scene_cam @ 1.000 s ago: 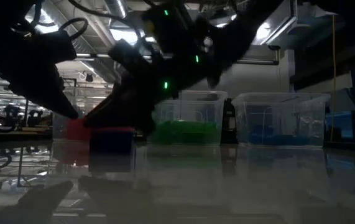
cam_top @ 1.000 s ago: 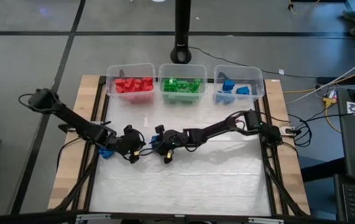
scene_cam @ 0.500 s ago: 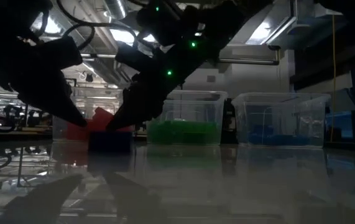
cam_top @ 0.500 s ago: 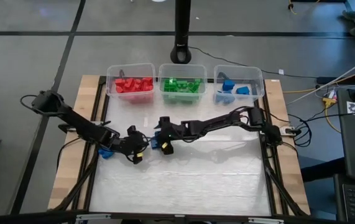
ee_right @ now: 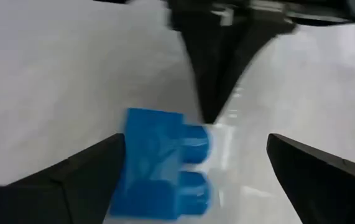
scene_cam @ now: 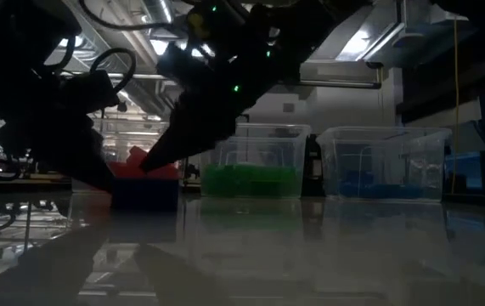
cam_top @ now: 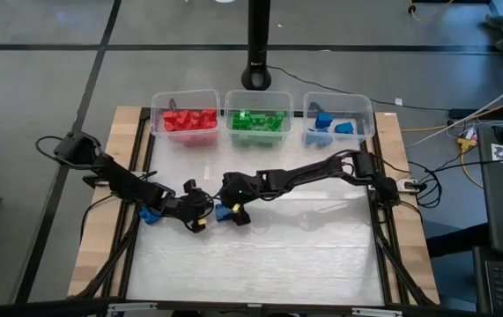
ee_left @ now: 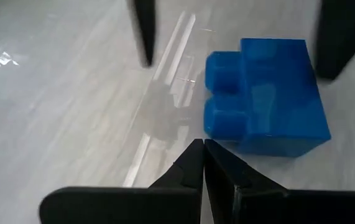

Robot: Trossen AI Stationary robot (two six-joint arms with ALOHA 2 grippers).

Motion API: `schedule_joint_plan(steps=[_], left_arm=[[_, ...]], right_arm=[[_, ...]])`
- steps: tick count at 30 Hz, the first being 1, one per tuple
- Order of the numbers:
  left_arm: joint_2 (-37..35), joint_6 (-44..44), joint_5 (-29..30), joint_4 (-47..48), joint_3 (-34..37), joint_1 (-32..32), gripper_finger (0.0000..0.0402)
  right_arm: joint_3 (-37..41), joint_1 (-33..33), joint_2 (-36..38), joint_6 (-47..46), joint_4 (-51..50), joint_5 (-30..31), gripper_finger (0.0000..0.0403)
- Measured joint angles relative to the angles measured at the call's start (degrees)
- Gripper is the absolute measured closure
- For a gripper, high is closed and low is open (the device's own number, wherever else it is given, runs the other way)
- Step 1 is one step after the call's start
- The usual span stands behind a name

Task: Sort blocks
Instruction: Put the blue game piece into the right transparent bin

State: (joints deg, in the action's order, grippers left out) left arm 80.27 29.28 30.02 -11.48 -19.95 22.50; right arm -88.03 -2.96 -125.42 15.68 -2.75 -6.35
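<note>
Right gripper [cam_top: 231, 212] wide open, straddling blue brick [cam_top: 223, 212] mid-surface; left gripper [cam_top: 202, 217] shut, empty, just left. Next: close, carry to far-right blue bin [cam_top: 339, 123].

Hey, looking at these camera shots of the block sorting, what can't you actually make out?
- Low view: arms are dark silhouettes; the left gripper hides part of the blue block.
- High view: a blue thing is half hidden under the left arm; bricks in the bins are too small to count.
- Right wrist view: whether the right gripper touches the block.
</note>
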Motion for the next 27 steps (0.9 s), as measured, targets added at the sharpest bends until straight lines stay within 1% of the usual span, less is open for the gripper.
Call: schedule_joint_plan(steps=[4, 6, 8, 10, 12, 18, 23, 27], left_arm=[[-0.4, 0.3, 0.0, 0.9, 0.0, 0.2, 0.0398], [-1.1, 0.3, 0.0, 1.2, 0.0, 0.5, 0.0398], [-1.6, 0.3, 0.0, 1.2, 0.0, 0.8, 0.0398], [-2.4, 0.3, -0.1, 1.6, 0.0, 1.1, 0.0398], [-2.7, 0.8, -0.1, 1.1, -0.1, 1.3, 0.0398], [-2.9, 2.3, -0.2, 1.0, -0.1, 1.9, 0.0398], [-2.2, 2.3, -0.2, -2.0, -0.1, 1.9, 0.0398], [-0.7, 3.2, -0.2, -1.6, -0.1, 1.9, 0.0398]], right_arm=[[-0.9, -0.7, 0.8, -0.1, -0.6, -4.8, 0.0012], [-0.8, -1.5, 0.8, -0.3, -1.2, -5.3, 0.0013], [-0.6, -2.7, 0.3, -0.2, -0.9, -2.9, 0.0013], [0.1, -3.4, -0.1, 0.0, -1.0, 2.2, 0.0013], [1.0, -3.4, -0.6, -0.3, -0.5, 5.4, 0.0013], [1.6, -2.4, -3.4, -2.8, 0.9, 5.7, 0.0013], [1.5, -2.2, -4.8, -2.5, 4.6, 3.8, 0.0013], [1.5, -2.3, -4.9, -1.8, 5.4, 3.8, 0.0013]])
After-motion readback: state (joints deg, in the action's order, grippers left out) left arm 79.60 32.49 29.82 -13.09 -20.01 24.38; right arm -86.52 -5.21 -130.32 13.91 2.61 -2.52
